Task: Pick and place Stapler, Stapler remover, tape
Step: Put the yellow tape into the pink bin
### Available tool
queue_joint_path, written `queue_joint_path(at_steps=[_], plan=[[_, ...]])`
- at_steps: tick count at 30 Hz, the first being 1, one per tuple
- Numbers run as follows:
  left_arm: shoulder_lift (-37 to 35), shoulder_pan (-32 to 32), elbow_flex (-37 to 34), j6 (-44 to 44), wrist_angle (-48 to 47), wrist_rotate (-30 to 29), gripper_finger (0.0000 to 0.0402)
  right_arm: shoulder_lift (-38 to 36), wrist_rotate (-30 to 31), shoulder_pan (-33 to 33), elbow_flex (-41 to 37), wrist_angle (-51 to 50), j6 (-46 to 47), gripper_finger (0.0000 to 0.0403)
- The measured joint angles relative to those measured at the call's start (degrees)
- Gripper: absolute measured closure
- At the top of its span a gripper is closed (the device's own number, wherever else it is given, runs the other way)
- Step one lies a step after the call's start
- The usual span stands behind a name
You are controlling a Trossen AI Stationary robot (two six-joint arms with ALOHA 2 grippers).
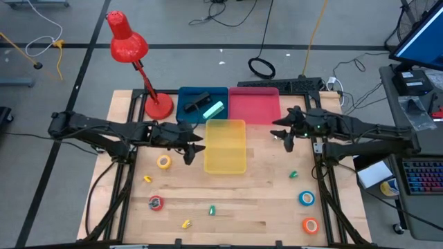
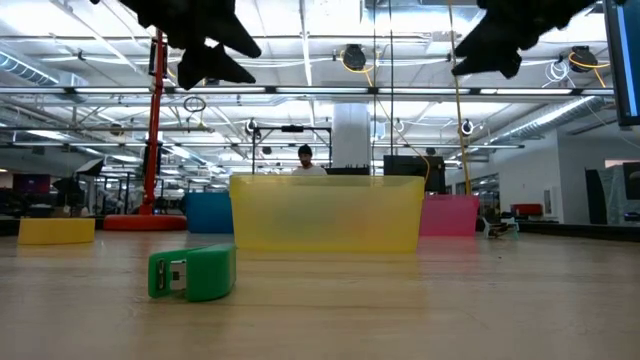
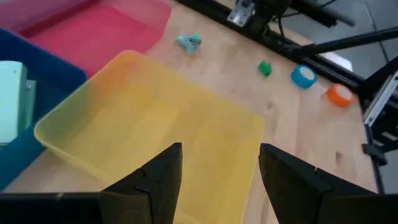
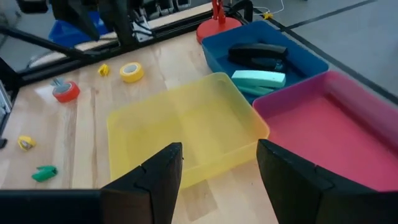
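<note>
A: What do we see on the desk (image 1: 263, 207) from above?

B: Three bins sit at the upper centre of the frame: a blue bin (image 1: 185, 104), a pink bin (image 1: 254, 105) to its right, and a yellow bin (image 1: 225, 146) just below the two. In the blue bin we see a black stapler (image 1: 196, 99) and a mint green stapler (image 1: 213, 110) lying side by side.

A: And the tape?

B: A yellow tape roll (image 1: 164, 162) lies left of the yellow bin. A red tape roll (image 1: 156, 203) sits in the lower left part of the desk. A blue tape roll (image 1: 306, 198) and an orange tape roll (image 1: 310, 225) lie at the lower right, the orange one below the blue.

A: Where are the arms?

B: The left end effector (image 1: 190, 146) hangs above the desk at the yellow bin's left edge. Its wrist view shows its fingers (image 3: 158, 180) spread apart with nothing between them, the yellow bin beneath. The right end effector (image 1: 287, 138) hovers right of the yellow bin, below the pink bin's right corner; its fingers (image 4: 155, 174) are likewise spread and empty.

A: Any small pieces?

B: A small green piece (image 1: 212, 209) lies low in the centre, another green piece (image 1: 293, 175) at the right, and two small yellow pieces (image 1: 147, 178) at the lower left. We cannot tell from here which are staple removers. A red lamp (image 1: 129, 43) stands at the desk's upper left.
</note>
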Motion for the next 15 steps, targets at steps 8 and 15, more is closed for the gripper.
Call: queue_joint_path(at_steps=[8, 15], plan=[[-0.8, 0.0, 0.1, 0.0, 0.1, 0.1, 0.0188, -7.7, 0.0, 0.0, -8.1, 4.8, 3.5, 0.0204], [-3.0, 0.0, 0.1, -7.0, -8.9, 2.0, 0.0188, -14.6, 0.1, 0.0, -10.9, 5.4, 3.7, 0.0204]])
